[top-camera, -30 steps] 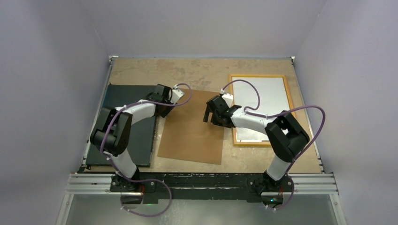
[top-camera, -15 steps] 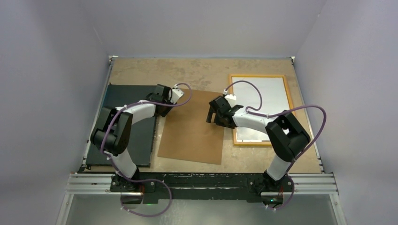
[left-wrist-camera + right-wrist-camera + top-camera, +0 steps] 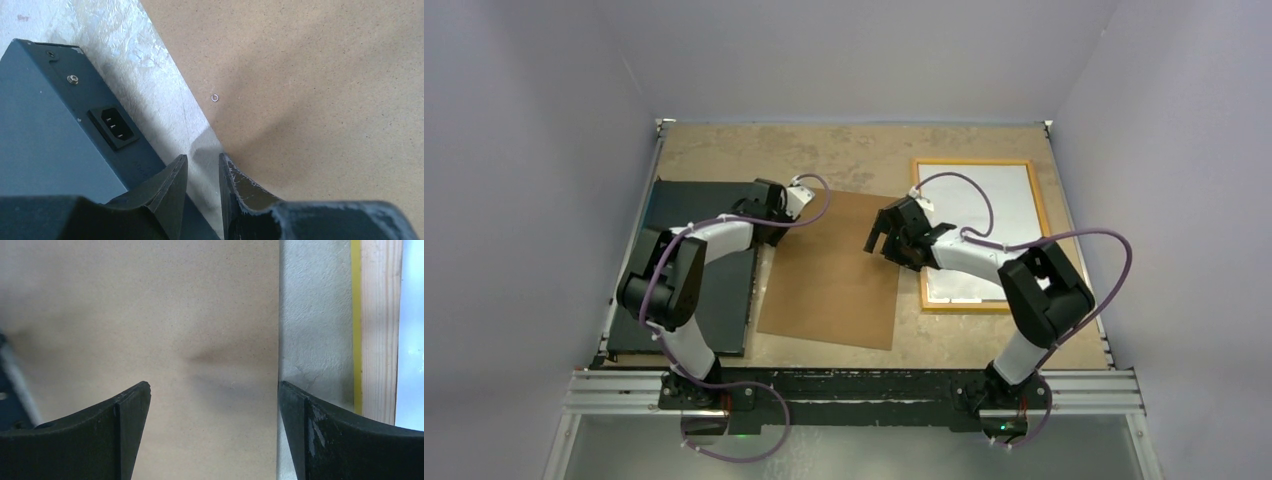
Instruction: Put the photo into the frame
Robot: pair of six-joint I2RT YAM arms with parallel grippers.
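Narrowly parted left claw (image 3: 202, 161) astride brown board (image 3: 829, 270) edge at centre left, right claw (image 3: 215, 390) spread wide above board, beside orange frame (image 3: 977, 161)

Your right gripper (image 3: 214, 386) spreads wide above the brown board (image 3: 140, 315). Past the board's right edge you see a strip of table (image 3: 315, 305), then the frame (image 3: 381, 315).

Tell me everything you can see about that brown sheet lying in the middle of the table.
The brown sheet is a plain, matte rectangle that looks like thin fibreboard. It lies flat on the table, turned slightly askew, between a black box and the yellow frame. A tiny metal ring sits near its left edge. The left gripper, fingers narrowly parted, is at that edge; the right gripper, wide open, hangs over the right edge. Whether either touches it is unclear.
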